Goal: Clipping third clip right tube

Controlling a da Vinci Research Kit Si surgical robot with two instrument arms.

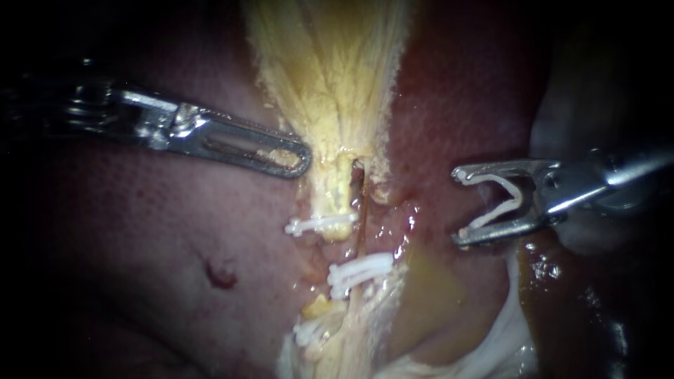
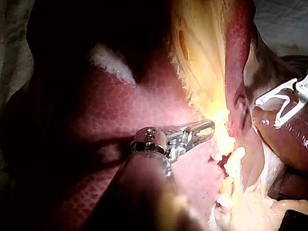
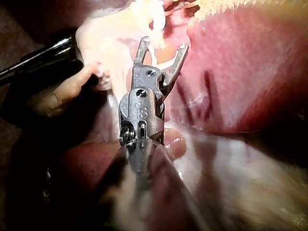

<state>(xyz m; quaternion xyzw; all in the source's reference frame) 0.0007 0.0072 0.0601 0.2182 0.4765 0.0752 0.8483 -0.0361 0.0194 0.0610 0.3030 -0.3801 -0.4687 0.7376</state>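
Endoscope view, thin brown right tube (image 1: 359,226) (clipped), right instrument (image 1: 458,205) gripping open clip (image 1: 518,200)

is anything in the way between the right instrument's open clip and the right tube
Nothing visible. Only bare wet tissue lies between the open clip in the right instrument and the right tube. The left instrument sits on the tube's far side, and the clips already on it are further down.

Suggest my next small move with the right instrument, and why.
Probably ease the right instrument toward the right tube: its loaded clip stands open but clear of the tube, which shows a bare stretch above the white clips already on it.
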